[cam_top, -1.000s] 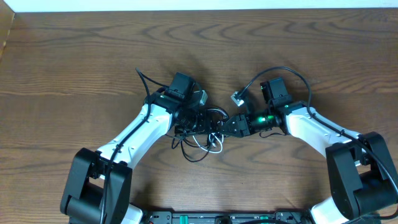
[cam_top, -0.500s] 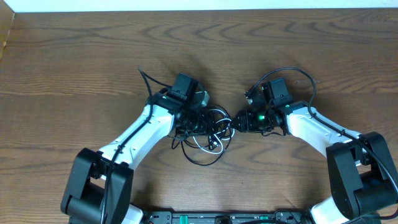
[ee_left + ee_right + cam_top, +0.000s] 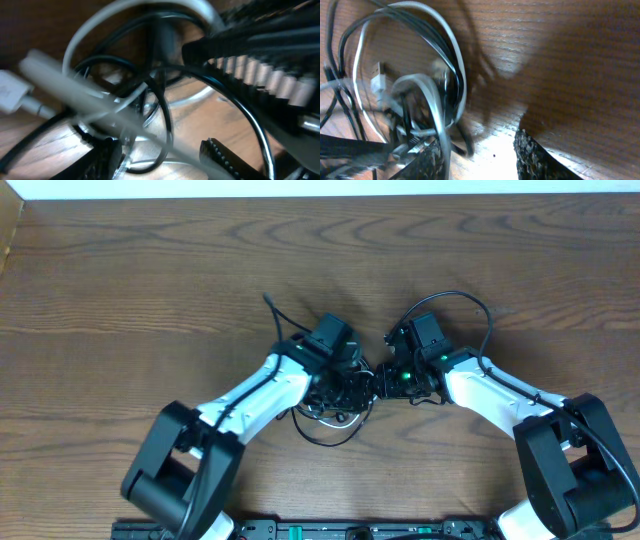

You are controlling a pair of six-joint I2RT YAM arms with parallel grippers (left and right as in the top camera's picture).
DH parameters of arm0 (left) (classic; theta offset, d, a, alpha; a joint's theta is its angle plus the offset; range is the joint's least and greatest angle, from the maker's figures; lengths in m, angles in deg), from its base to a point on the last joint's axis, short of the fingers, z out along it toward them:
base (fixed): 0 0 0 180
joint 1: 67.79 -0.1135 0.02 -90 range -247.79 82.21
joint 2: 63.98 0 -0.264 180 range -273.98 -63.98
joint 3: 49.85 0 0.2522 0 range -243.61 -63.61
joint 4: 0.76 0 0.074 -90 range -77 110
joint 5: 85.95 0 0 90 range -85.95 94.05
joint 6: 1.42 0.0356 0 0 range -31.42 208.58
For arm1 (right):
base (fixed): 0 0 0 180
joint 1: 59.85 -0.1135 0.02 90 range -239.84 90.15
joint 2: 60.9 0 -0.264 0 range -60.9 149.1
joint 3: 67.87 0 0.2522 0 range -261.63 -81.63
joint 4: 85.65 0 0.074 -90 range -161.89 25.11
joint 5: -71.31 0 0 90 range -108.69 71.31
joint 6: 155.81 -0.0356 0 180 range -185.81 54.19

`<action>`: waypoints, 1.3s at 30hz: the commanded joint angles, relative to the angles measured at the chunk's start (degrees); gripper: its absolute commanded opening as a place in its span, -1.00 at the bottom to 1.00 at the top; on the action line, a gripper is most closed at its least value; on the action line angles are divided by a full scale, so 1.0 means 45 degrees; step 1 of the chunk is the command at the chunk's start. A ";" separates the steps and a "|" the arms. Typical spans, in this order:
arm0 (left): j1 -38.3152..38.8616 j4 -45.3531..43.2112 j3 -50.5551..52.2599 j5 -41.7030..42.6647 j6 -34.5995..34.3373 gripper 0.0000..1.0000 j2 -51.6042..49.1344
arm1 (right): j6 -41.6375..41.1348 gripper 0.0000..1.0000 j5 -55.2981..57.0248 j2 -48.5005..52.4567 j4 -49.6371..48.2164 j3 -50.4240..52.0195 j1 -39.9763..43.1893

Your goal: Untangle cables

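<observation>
**Overhead view.** Since the earlier frame both arms have closed in on the centre of the table (image 3: 150,280). The left gripper (image 3: 349,386) has swung to its right and the right gripper (image 3: 384,382) has edged to its left, so the two now nearly meet over the cables (image 3: 333,410). The cables lie as one knot just below the left gripper, with a black loop trailing toward the near edge. Approaching from opposite sides probably lets each arm take a different strand and draw it away from the other.

**Left wrist view.** The left gripper (image 3: 159,149) has its fingers apart, and bare wood shows in the gap. Black cables (image 3: 165,110) and a blurred pale strand cross that gap, but nothing is pinched. The white cable (image 3: 140,12) arches over the knot, and its plug (image 3: 11,90) lies at the left edge. A ribbed finger (image 3: 260,72), apparently of the right gripper, reaches in from the upper right. The open stance suits probing for a single strand before closing on it.

**Right wrist view.** The right gripper (image 3: 481,152) likewise has its fingers spread, with table, a pale strand and a black cable end between them. The white cable (image 3: 456,65) curls just beside one finger and may rest on it, though contact cannot be confirmed. Black strands (image 3: 341,50) and a small metal plug (image 3: 378,82) sit farther into the knot. The tangle lies mostly off to one side of the jaws, so a sideways shift seems needed before a fuller grasp.
</observation>
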 commanded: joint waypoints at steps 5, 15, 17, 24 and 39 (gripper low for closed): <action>0.0219 0.0180 -0.0209 -0.0879 -0.0165 -0.85 -0.0714 | -0.0155 -0.31 0.0282 -0.0291 0.0029 0.0015 -0.0073; -0.0248 0.1292 -0.0486 -0.0879 -0.0151 -0.86 0.1627 | -0.0384 -0.22 0.1156 -0.0291 -0.0291 0.0015 -0.0471; -0.0248 0.1336 -0.0486 -0.0879 -0.0053 -0.86 0.2205 | -0.0364 -0.07 0.1161 -0.0291 -0.0481 0.0015 -0.0680; -0.0257 0.1384 -0.0486 -0.0889 0.0204 -0.85 0.4138 | -0.0335 0.08 0.1219 -0.0291 -0.0772 0.0019 -0.0971; -0.0262 0.3439 -0.0486 -0.7441 -0.1996 -0.85 0.7135 | -0.1885 -0.09 0.3852 -0.0291 0.0568 0.0015 -0.0437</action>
